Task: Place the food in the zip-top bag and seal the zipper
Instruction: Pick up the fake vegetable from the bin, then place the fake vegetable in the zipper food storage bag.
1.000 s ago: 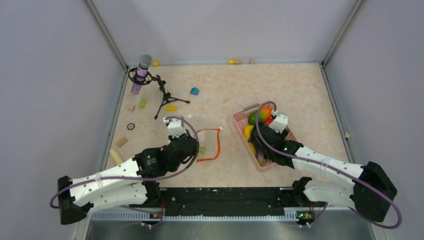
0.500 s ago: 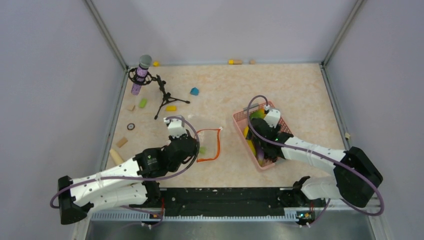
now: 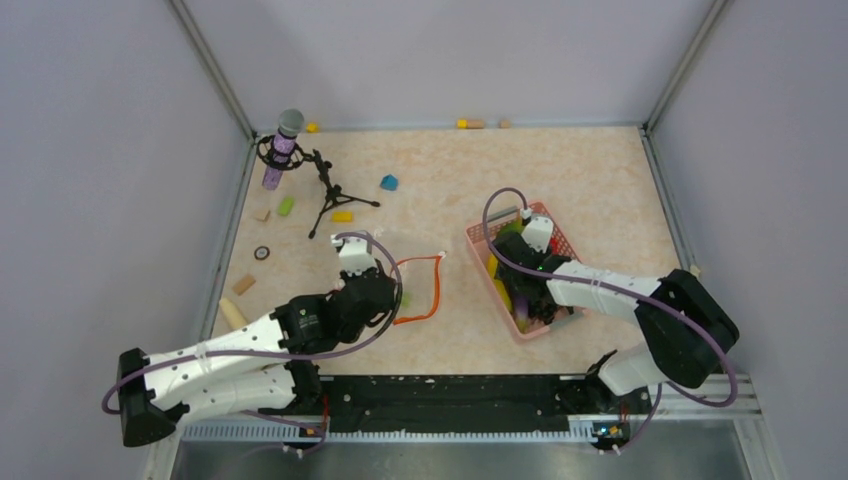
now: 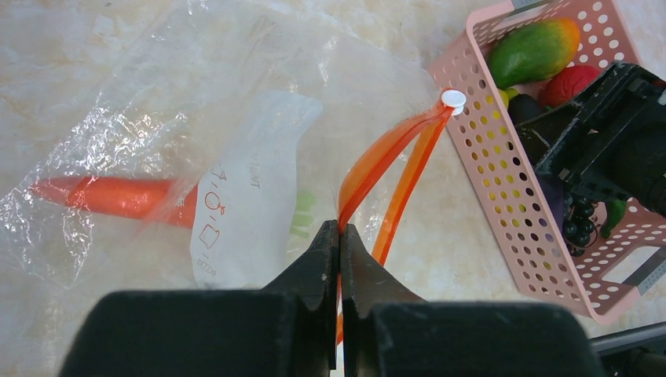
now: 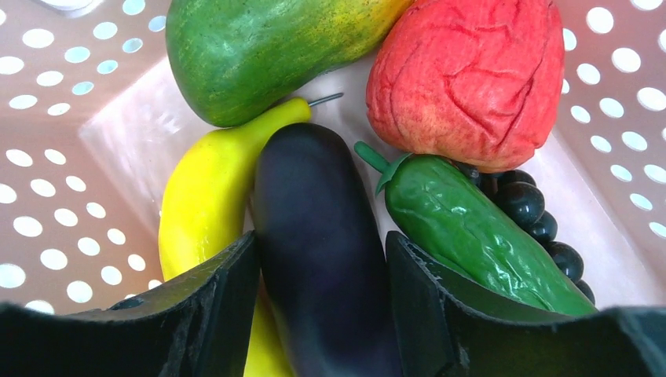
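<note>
Right wrist view: right jaws have sunk into the pink basket (image 5: 47, 157) and straddle the eggplant (image 5: 314, 196) — gripping or not, I cannot tell; left jaws stay clenched on the zipper (image 4: 393, 157), holding open the zip-top bag (image 4: 157, 102) on the worktop (image 4: 440, 259); the eggplant likely goes in next.

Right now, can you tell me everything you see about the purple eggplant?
The eggplant is dark purple, nearly black, smooth and shiny like plastic, long with a rounded end. It lies in the pink basket, against the yellow banana on one side, with a green pepper close on the other. The right hand straddles it, one black finger hard by each side; I cannot tell whether it is squeezing.
</note>
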You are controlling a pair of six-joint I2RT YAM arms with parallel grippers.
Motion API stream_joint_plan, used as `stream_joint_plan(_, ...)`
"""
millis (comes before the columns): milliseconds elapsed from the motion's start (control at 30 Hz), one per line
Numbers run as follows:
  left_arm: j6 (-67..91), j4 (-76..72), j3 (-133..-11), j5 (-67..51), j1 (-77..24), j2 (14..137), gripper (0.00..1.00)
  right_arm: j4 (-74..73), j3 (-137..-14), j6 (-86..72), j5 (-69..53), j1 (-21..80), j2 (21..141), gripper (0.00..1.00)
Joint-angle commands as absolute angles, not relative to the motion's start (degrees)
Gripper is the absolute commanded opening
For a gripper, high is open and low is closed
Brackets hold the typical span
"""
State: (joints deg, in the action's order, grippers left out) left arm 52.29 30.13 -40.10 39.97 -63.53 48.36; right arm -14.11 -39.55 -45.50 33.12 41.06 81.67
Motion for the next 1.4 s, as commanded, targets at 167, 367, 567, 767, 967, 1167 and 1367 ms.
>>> stream_joint_plan(167,51.28,28.08,-42.28,41.00,-63.39,48.99,0.00,-13.14,-42.03,-44.29,33.53,40.25,82.92,0.41)
stream_joint_plan(367,51.16,28.12,-42.45,40.82,-63.44,49.04,0.00,-11.55,-40.90,-42.23,34.15,40.25,78.44,0.23)
stream_joint_plan(567,51.02,27.97,-42.42,40.63,-63.38,48.95,0.00,-9.08,-38.03,-39.34,33.87,40.25,69.38,0.16)
stream_joint_plan(767,50.72,27.60,-42.36,40.27,-63.37,49.16,0.00,-3.59,-33.01,-34.78,30.21,40.25,58.97,0.16)
stream_joint_plan(967,50.50,27.29,-42.50,39.77,-63.42,49.75,0.00,3.23,-28.74,-30.61,23.24,40.25,50.01,0.16)
stream_joint_plan(1167,50.28,27.16,-42.45,39.27,-63.39,49.61,0.00,12.47,-24.41,-26.65,12.07,40.25,43.57,0.16)
stream_joint_plan(1367,50.19,27.09,-42.28,39.00,-63.39,48.91,0.00,17.99,-23.74,-22.50,6.36,40.26,41.93,0.16)
